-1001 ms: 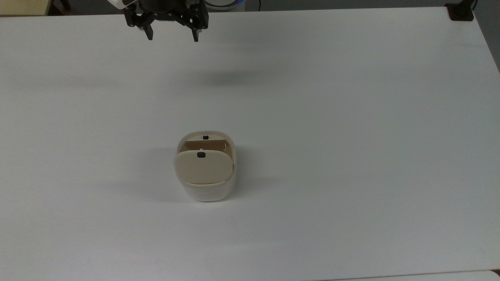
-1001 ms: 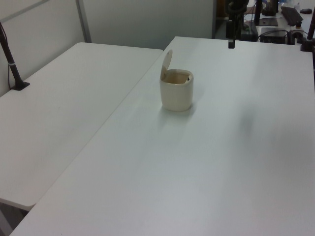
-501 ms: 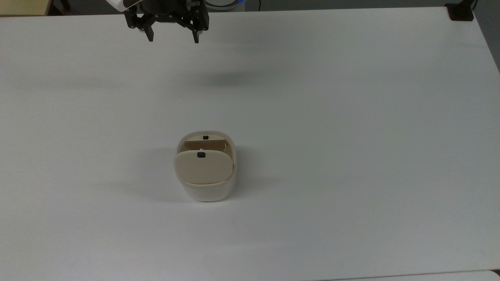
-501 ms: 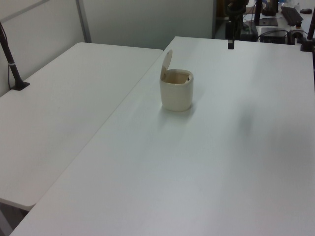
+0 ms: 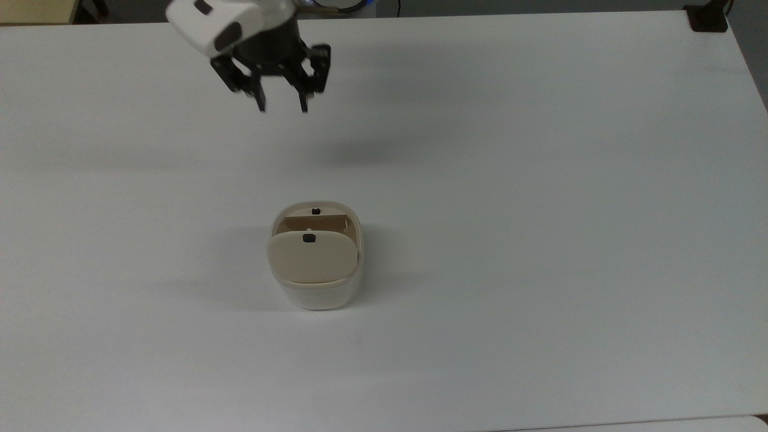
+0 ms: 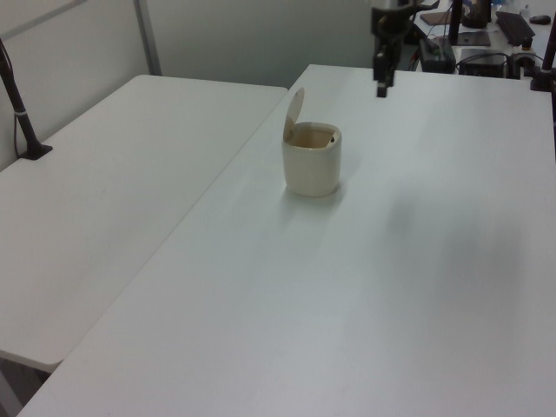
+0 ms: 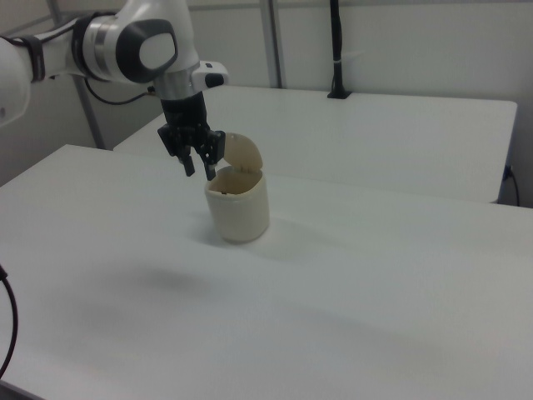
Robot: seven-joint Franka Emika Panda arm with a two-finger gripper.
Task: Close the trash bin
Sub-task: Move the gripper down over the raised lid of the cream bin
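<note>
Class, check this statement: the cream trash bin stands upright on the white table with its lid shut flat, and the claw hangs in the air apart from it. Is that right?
Not quite. In the left view the trash bin's lid stands raised, leaving the bin open. The rest holds: it is upright on the white table, and the claw hangs apart from it.

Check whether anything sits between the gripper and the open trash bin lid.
Nothing visible does. The gripper hangs open above bare table, apart from the trash bin, whose lid stands raised.

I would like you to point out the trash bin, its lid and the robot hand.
trash bin (image 7: 239,215), right view, on its front wall.
lid (image 5: 311,259), top view, on the middle of the raised beige flap.
hand (image 5: 282,108), top view, midway between the two fingertips.
</note>
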